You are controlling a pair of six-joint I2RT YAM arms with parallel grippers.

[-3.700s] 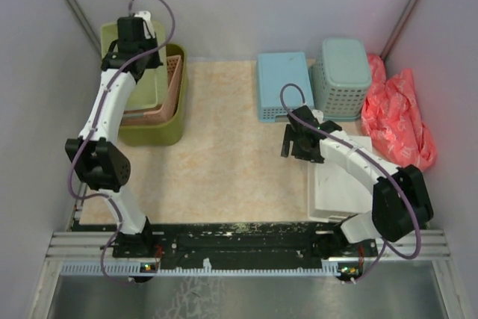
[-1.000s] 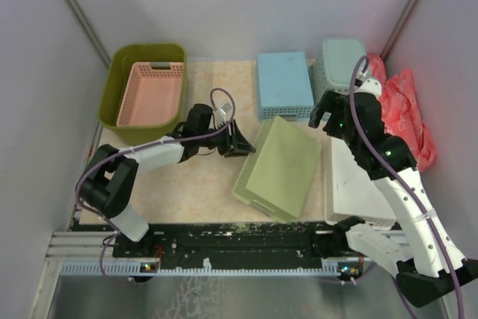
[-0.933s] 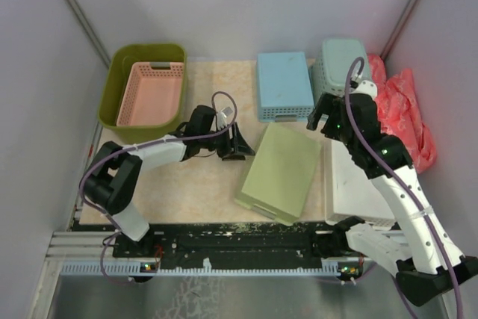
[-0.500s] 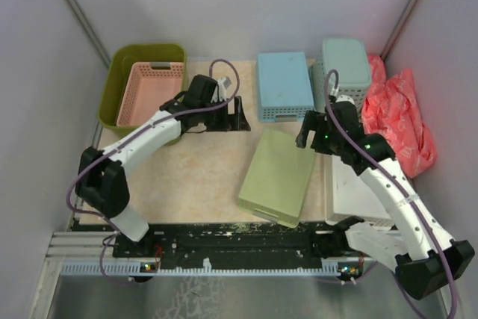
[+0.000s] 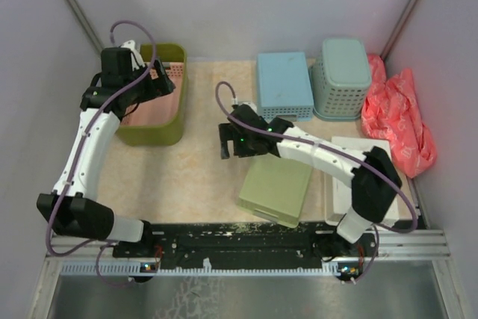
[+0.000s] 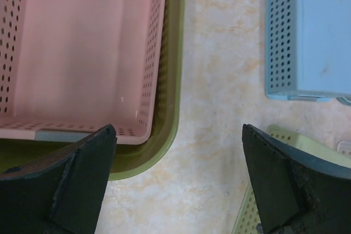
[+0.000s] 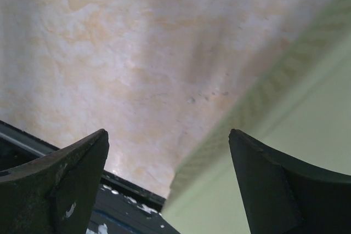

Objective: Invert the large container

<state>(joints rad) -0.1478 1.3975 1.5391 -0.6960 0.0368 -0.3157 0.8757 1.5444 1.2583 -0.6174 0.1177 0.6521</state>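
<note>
Overhead, I read the large container (image 5: pixel 151 131) in the far-left corner of the table (image 5: pixel 198 177). It stands upright, mouth up, with a pink perforated basket (image 5: pixel 158 106) nested inside it. Its left and far sides lie close to the enclosure walls, and its right and near walls face bare tabletop.

Left gripper (image 6: pixel 178 127): it hovers above the container's near-right corner, jaws spread wide with nothing between them. In the left wrist view one finger (image 6: pixel 77 184) lies over the olive rim and the other over open table.

Right gripper (image 7: pixel 167 131): it is low over the middle of the table, jaws likewise wide apart and empty. It is just beside the far-left edge of the light-green tray (image 5: pixel 276 188), which lies base up. I cannot tell whether it touches that tray.

Blue basket (image 5: pixel 284 84) and teal basket (image 5: pixel 342 72): both are inverted, side by side along the far edge. The red bag (image 5: pixel 396 117) sits against the right wall, with a white tray (image 5: pixel 340 196) partly under the right arm.

My widest free strip runs between the container's right wall and the blue basket and light-green tray. A narrower strip lies between its near wall and the black base rail (image 5: pixel 239 240).
</note>
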